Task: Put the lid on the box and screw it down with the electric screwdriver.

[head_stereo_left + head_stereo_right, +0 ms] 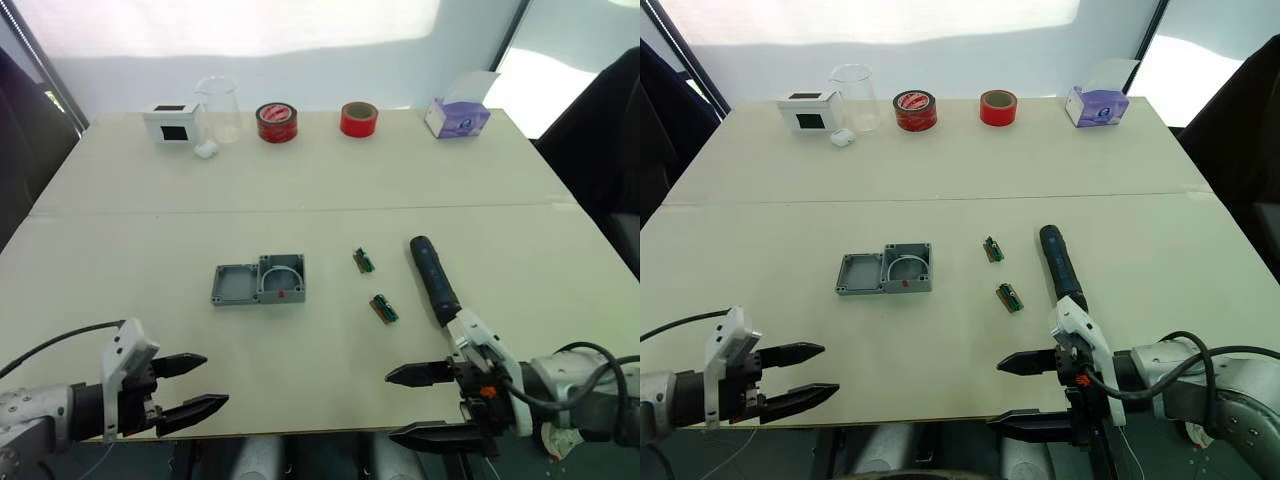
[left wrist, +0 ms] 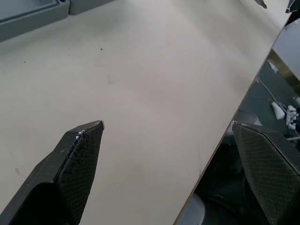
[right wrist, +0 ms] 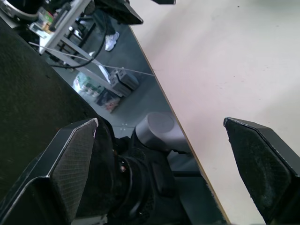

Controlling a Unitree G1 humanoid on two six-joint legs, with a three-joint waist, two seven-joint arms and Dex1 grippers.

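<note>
The grey box (image 1: 283, 277), with a red mark on its near side, lies open side up at the table's middle. The shallower grey lid (image 1: 234, 285) lies touching its left side. To the right, the dark electric screwdriver (image 1: 433, 278) lies on the table pointing away from me. My left gripper (image 1: 216, 380) stands open at the near left edge, well short of the lid. My right gripper (image 1: 389, 405) is open at the near edge, just in front of the screwdriver's near end, with one finger over the table and one beyond the edge. Both grippers hold nothing.
Two small green circuit boards (image 1: 363, 261) (image 1: 384, 309) lie between the box and the screwdriver. Along the far edge stand a white box with a black window (image 1: 172, 123), a clear beaker (image 1: 220, 108), two red tape rolls (image 1: 277, 122) (image 1: 359, 119) and a purple tissue box (image 1: 457, 115).
</note>
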